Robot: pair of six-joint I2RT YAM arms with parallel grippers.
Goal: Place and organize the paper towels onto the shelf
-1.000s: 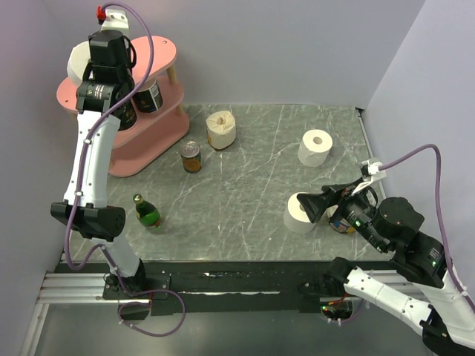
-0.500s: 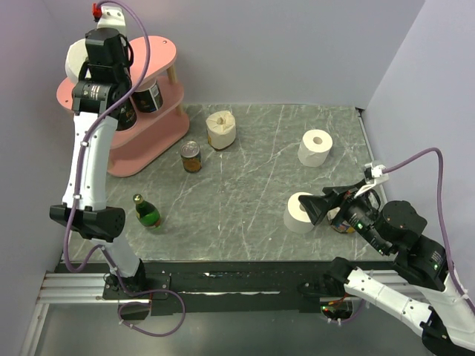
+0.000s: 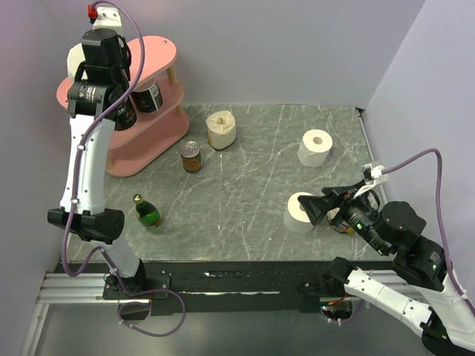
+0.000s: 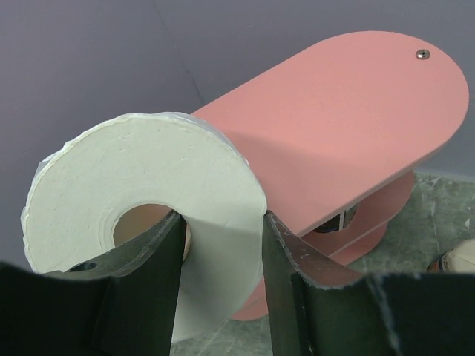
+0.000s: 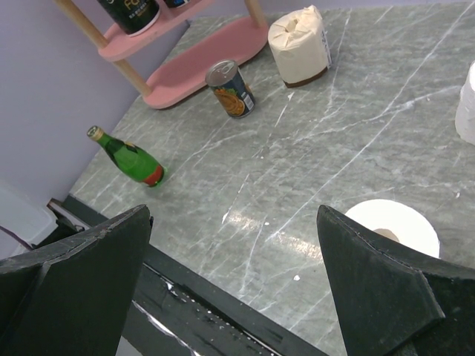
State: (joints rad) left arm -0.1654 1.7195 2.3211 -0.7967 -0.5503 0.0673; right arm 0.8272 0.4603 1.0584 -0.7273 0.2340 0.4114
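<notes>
My left gripper [image 4: 223, 245] is shut on a white paper towel roll [image 4: 141, 200], one finger in its hollow core and one on its outer side. It holds the roll above the left end of the pink shelf's top board [image 4: 349, 111]; in the top view the roll [image 3: 73, 61] shows beside the arm over the shelf [image 3: 159, 55]. My right gripper [image 5: 234, 245] is open and empty, just right of a white roll [image 3: 298, 213] standing on the table. That roll also shows in the right wrist view [image 5: 393, 222]. Another white roll [image 3: 315, 147] and a beige roll [image 3: 221, 129] stand farther back.
A tin can [image 3: 191, 157] stands near the shelf's foot. A green bottle [image 3: 147, 211] stands at the front left. Dark labelled cans [image 3: 151, 95] stand on the shelf's middle tier. A small colourful object [image 3: 343, 223] lies under my right wrist. The table's front edge [image 5: 223, 297] is close.
My left arm has risen a little and shifted left with the roll in it. My right gripper is still beside the near roll.
</notes>
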